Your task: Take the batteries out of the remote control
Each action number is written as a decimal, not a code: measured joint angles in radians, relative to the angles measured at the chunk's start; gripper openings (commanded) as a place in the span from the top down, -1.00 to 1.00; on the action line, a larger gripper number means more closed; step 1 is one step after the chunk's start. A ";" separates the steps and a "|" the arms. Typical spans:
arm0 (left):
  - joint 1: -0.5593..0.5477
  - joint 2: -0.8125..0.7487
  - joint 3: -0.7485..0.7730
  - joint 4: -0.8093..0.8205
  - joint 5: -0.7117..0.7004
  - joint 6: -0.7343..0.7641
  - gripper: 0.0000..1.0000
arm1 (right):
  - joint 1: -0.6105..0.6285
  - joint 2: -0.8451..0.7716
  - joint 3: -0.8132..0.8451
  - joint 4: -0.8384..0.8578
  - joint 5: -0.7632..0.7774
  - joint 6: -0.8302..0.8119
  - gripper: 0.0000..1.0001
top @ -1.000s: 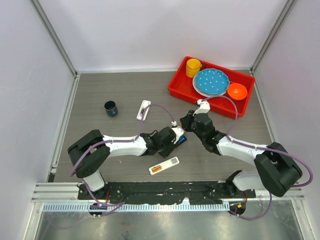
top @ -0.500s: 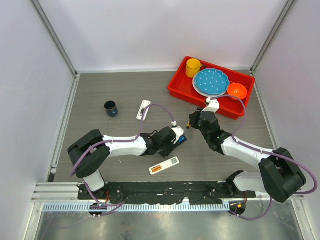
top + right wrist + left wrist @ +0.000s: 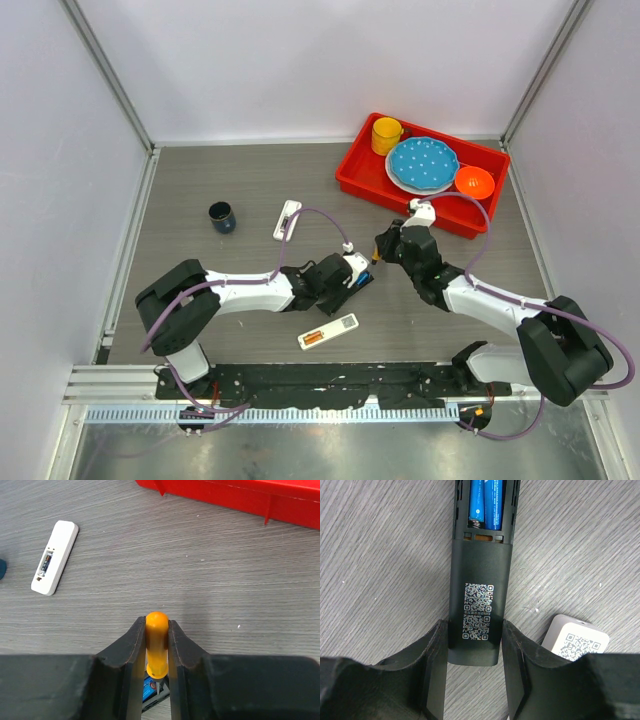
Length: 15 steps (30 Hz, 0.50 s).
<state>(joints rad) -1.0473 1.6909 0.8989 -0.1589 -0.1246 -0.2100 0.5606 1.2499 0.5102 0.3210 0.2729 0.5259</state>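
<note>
The batteries (image 3: 487,502) sit in their compartments, none lying loose on the desk (image 3: 200,180). Nearest the arm bases, a white remote control (image 3: 328,331) lies flat with its compartment open, and orange cells (image 3: 313,338) show at its left end. Just beyond it lies the black remote control (image 3: 477,610), back side up, with a QR label on the casing. Its cover is off, and two blue cells lie side by side in the exposed bay. The left hand (image 3: 475,647) grasps this remote at its closed end, one finger pressed against each long edge. Directly past the open bay, the right hand (image 3: 156,630) is clenched on the orange handle of a screwdriver (image 3: 156,655). The tool is held upright with its metal tip down over the blue cells. Whether the tip touches them cannot be told. Farther out and to the left, a second white remote (image 3: 287,220) lies flat, its compartment also open. A dark blue cup (image 3: 221,216) stands left of it. At the far right of the desk, a red tray (image 3: 355,180) holds a yellow mug (image 3: 386,134), a blue dotted plate (image 3: 423,163) and an orange bowl (image 3: 474,182).
</note>
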 measured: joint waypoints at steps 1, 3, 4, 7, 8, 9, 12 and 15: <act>0.000 0.000 0.000 0.000 0.000 0.000 1.00 | 0.000 0.000 0.000 0.000 -0.003 0.000 0.98; 0.000 0.000 0.000 0.000 0.000 0.000 1.00 | 0.000 0.000 0.000 0.000 -0.013 0.000 0.98; 0.000 0.000 0.000 0.000 0.000 0.000 1.00 | 0.000 0.000 0.000 0.000 -0.017 0.000 0.98; 0.000 0.000 0.000 0.000 0.000 0.000 1.00 | 0.001 0.000 0.000 0.001 -0.025 0.001 0.98; 0.000 0.000 0.000 0.000 0.000 0.000 1.00 | 0.003 0.000 0.000 0.002 -0.026 0.002 0.98; 0.000 0.000 0.000 0.000 0.000 0.000 1.00 | 0.005 0.001 0.000 0.003 -0.028 0.003 0.98; 0.000 0.000 0.000 0.000 0.000 0.000 1.00 | 0.011 0.005 0.000 0.013 -0.031 0.005 0.98; 0.000 0.000 0.000 0.000 0.000 0.000 1.00 | 0.018 0.021 0.000 0.023 -0.032 0.008 0.98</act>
<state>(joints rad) -1.0473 1.6909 0.8989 -0.1589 -0.1246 -0.2100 0.5785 1.2705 0.5106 0.3435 0.2405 0.5343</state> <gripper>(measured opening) 0.445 0.246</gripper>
